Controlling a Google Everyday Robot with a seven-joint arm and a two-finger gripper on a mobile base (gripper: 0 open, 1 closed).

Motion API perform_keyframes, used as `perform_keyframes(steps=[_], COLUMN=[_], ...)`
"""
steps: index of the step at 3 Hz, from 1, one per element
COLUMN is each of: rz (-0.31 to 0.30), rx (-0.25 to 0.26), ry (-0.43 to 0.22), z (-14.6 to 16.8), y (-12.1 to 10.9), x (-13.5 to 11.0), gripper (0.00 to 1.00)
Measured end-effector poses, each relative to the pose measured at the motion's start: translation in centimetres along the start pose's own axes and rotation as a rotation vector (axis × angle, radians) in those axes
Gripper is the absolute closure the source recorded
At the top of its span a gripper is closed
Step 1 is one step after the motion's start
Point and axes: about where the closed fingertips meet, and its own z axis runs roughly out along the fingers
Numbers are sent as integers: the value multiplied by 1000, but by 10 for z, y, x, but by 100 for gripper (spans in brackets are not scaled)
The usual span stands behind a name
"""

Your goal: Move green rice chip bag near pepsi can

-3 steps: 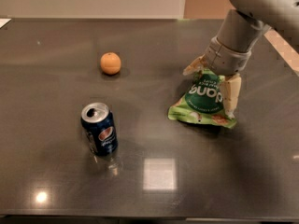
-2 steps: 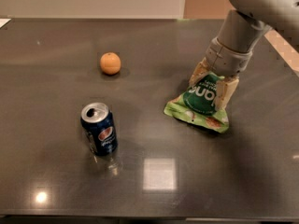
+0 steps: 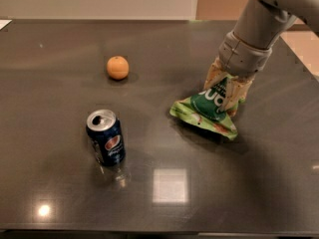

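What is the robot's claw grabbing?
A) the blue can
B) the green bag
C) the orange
B: the gripper pinches the top of the green bag; the orange and the can sit apart, untouched.

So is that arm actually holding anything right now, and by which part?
Yes: over the right side of the table, the gripper pinches the green rice chip bag by its upper end.

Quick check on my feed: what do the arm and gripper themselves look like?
The arm is a smooth, pale grey cylinder ending in a ridged grey wrist collar. The gripper, down at the chip bag, has two tan, tapering fingers. No cables or markings show.
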Motion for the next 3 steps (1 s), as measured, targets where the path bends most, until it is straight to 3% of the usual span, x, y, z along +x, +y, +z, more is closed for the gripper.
perform_keyframes(steps=[1,3], rz=[5,-69], rx=[11,8], ry=[-39,-118], z=[-14,-31], y=[1,14], x=[-23,-87], gripper=[100,100])
